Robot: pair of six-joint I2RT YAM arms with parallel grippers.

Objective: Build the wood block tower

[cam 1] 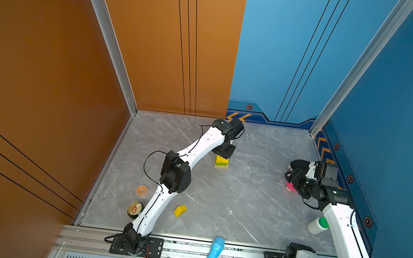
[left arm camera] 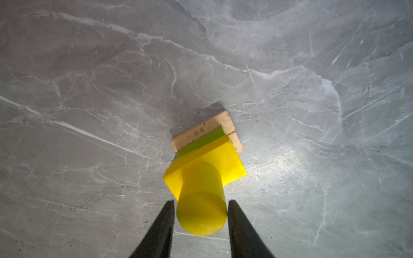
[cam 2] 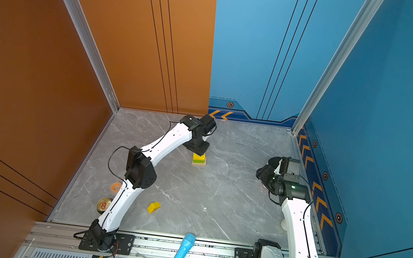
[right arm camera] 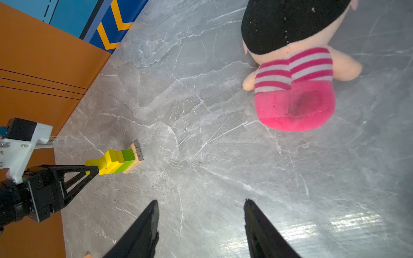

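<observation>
Tower: tan wooden planks, green bar, yellow block, yellow wooden cylinder uppermost.
Left gripper: parted, astride the tower's cylinder.
Right gripper: parted, empty, well apart from the tower.

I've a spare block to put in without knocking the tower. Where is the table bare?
Widest bare stretch: the table's middle, between the tower, the loose yellow block and the plush doll. The far left corner behind the left arm is bare. Crowded: the near left, with the can and tape ring, and around the tower, where the left gripper hangs.
</observation>
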